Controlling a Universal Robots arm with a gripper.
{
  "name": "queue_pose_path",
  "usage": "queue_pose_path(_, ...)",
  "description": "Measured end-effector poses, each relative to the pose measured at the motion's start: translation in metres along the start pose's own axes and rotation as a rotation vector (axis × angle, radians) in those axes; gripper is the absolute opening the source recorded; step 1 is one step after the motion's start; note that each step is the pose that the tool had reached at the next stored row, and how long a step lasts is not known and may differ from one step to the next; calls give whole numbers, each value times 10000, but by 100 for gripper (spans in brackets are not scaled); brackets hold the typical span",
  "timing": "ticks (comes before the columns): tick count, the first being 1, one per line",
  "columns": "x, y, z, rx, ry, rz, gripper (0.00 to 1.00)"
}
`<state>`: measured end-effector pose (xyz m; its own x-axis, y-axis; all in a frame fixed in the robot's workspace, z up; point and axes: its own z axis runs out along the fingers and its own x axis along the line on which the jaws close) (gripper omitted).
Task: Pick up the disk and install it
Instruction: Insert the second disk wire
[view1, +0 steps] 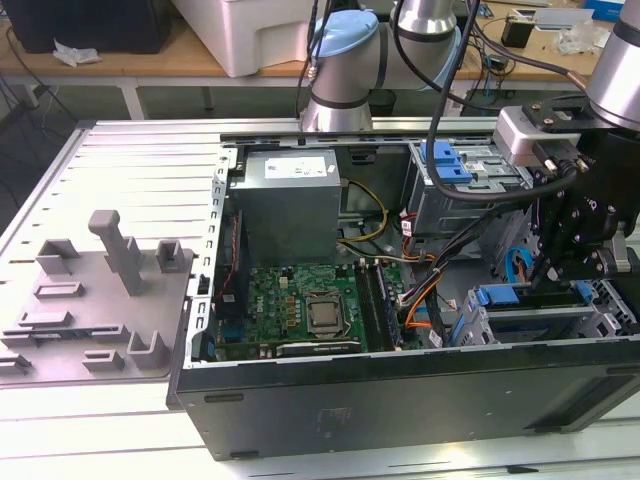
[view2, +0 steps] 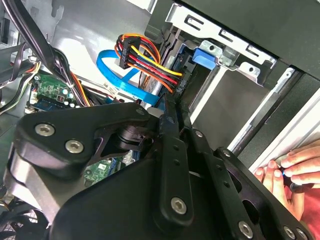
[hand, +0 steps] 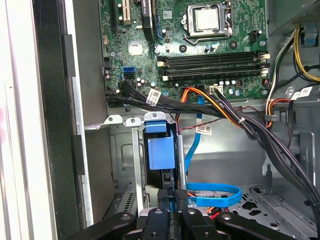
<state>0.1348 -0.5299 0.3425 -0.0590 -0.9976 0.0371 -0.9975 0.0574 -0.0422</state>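
While arm hangs over open PC case (view1: 400, 400), gripper (hand: 172, 195) sits low at drive cage (view1: 520, 325), fingers pinched narrow on edge of disk (hand: 161, 150); disk stands upright in cage slot, blue carrier showing; hand (view2: 295, 165) rests by case edge

power supply sticker (view1: 300, 167): print there, too small to read
cable tags (hand: 154, 95): white, printed lines, unreadable
second cable tag (hand: 203, 130): white with dark marks, unreadable
motherboard (hand: 200, 45): tiny white lettering, cannot make out
processor lid (hand: 207, 19): faint marks, unreadable
small board (view2: 50, 92): white specks of print, not legible
readable text overall: none
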Motion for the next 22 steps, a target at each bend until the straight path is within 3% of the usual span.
queue_pose_path(4, 0, 0, 0, 0, 0, 0, 17)
queue_pose_path(6, 0, 0, 0, 0, -2, 0, 29)
queue_pose_path(10, 0, 0, -6, -1, -1, 0, 35)
queue_pose_path(11, 0, 0, -10, 0, 0, 0, 42)
queue_pose_path(13, -3, -1, -39, 0, 3, 0, 42)
queue_pose_path(15, -31, -1, -127, 0, -1, -1, 42)
queue_pose_path(22, -83, 6, -198, 0, -2, 0, 42)
